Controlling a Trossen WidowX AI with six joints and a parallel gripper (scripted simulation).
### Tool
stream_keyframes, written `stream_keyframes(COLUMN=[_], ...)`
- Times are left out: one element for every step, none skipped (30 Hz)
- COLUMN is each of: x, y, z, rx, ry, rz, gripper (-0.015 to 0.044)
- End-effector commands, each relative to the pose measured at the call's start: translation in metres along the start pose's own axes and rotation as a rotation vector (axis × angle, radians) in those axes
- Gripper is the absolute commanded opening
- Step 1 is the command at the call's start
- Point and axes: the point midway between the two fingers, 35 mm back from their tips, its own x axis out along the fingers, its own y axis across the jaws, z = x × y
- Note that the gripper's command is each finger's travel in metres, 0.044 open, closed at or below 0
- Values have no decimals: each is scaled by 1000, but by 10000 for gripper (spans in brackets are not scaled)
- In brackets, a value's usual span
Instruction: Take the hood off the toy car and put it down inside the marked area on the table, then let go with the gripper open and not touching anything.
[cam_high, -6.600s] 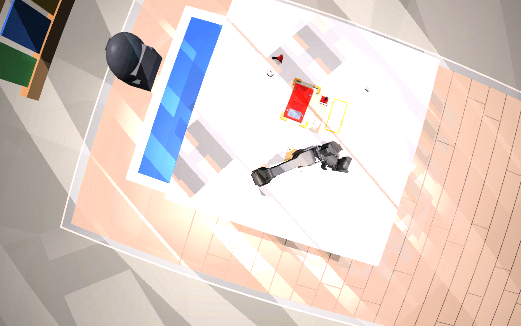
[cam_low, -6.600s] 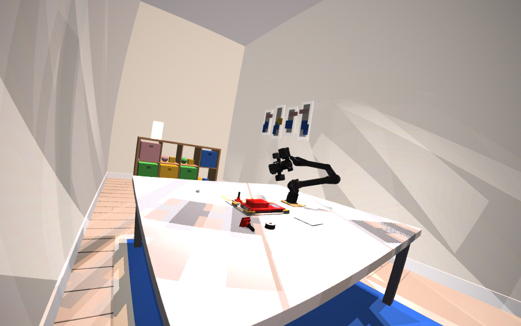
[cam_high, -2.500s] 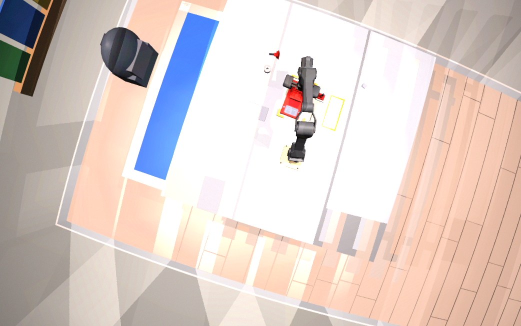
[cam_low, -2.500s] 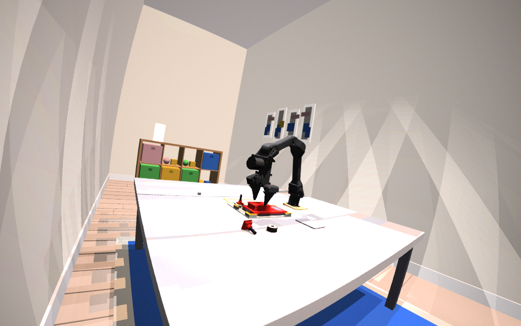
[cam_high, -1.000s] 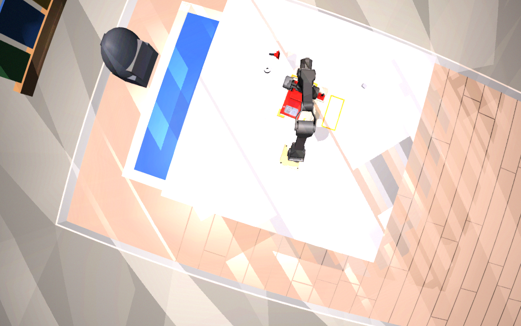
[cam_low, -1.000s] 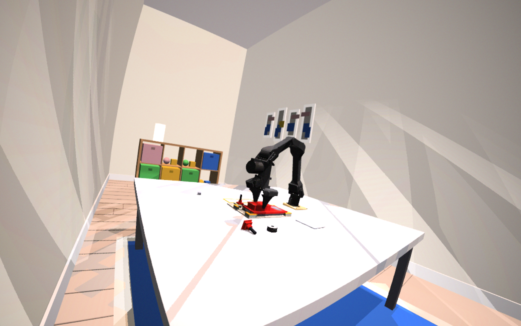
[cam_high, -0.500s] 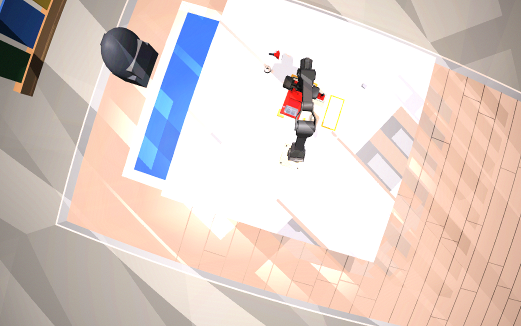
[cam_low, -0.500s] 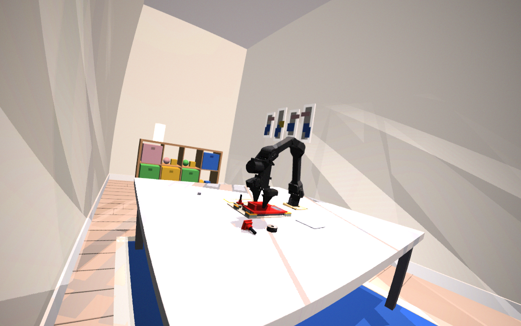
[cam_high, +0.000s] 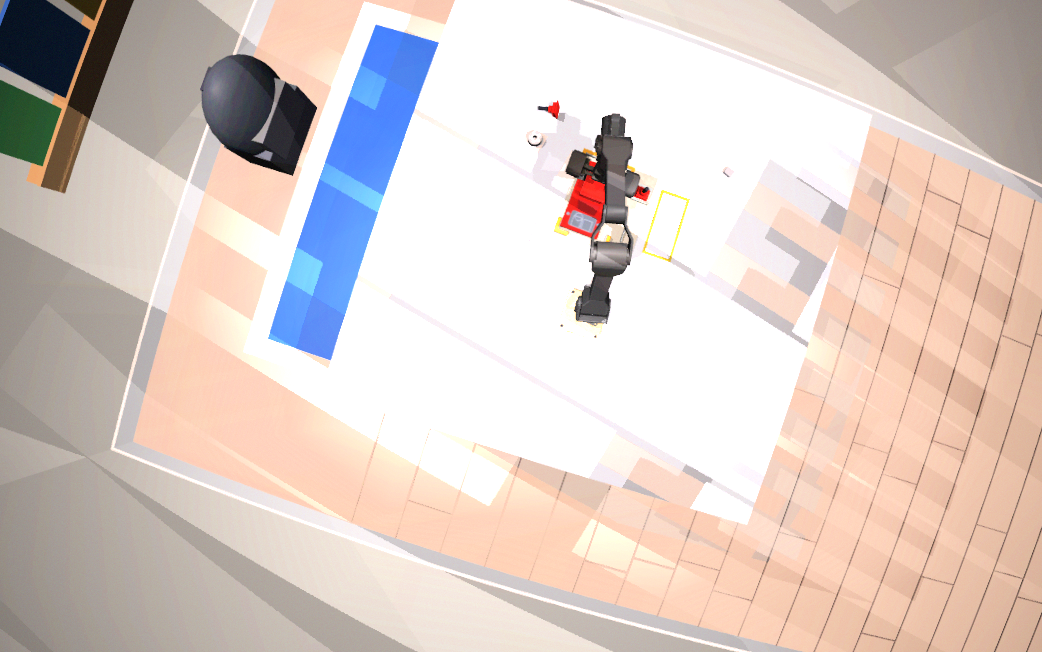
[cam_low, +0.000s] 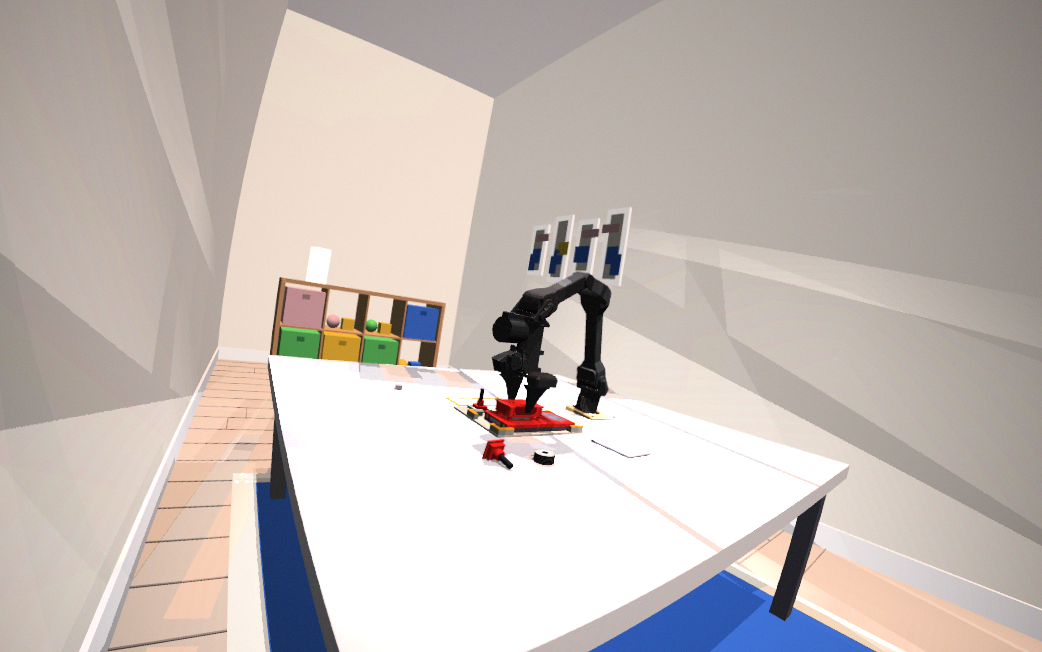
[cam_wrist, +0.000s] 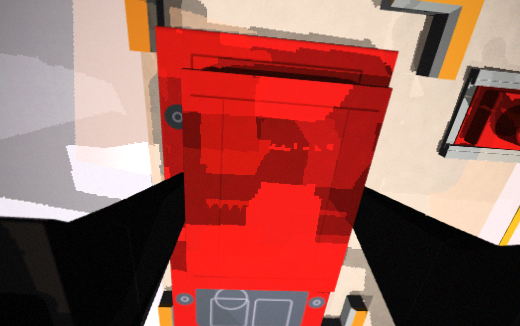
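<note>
The red hood (cam_wrist: 280, 215) (cam_low: 516, 410) is between the fingers of my gripper (cam_wrist: 271, 187) (cam_low: 522, 404) (cam_high: 603, 173), which is shut on its two long sides. In the wrist view the hood sits slightly above the red toy car (cam_wrist: 172, 55) (cam_low: 551, 421) (cam_high: 567, 218) and a little askew over it, with its lower edge by the grey window panel. How high it is off the car is hard to tell. The marked area (cam_high: 653, 222), a yellow outline on the table, lies to the right of the car in the top view. The arm partly hides the car there.
Orange-and-black corner brackets (cam_wrist: 447, 45) stand around the car. A red part with a black knob (cam_high: 642, 193) (cam_low: 480, 402) stands between car and marked area. A red part with a black handle (cam_high: 554, 109) (cam_low: 494, 450) and a round black-and-white piece (cam_high: 534, 138) (cam_low: 544, 458) lie beyond the car.
</note>
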Motion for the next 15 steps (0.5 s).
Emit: stream_keyframes(x=[-4, -5, -6, -6, -7, -8, -8, -9, -10, -10, -11, -12, -12, -13, -14], y=[0, 0, 0, 0, 0, 0, 0, 0, 0, 0, 0, 0, 0, 0, 0], z=[1, 1, 1, 1, 1, 1, 1, 1, 1, 1, 1, 1, 1, 1, 1], rx=[-3, -3, -3, -3, -3, -3, -3, -3, -3, -3, -3, -3, -3, -3, -3], ry=[-4, -4, -4, -4, -4, -4, -4, -4, -3, -3, -3, -3, -3, -3, -3], rz=[1, 1, 1, 1, 1, 1, 1, 1, 1, 1, 1, 1, 1, 1, 1], gripper=[0, 0, 0, 0, 0, 0, 0, 0, 0, 0, 0, 0, 0, 0, 0])
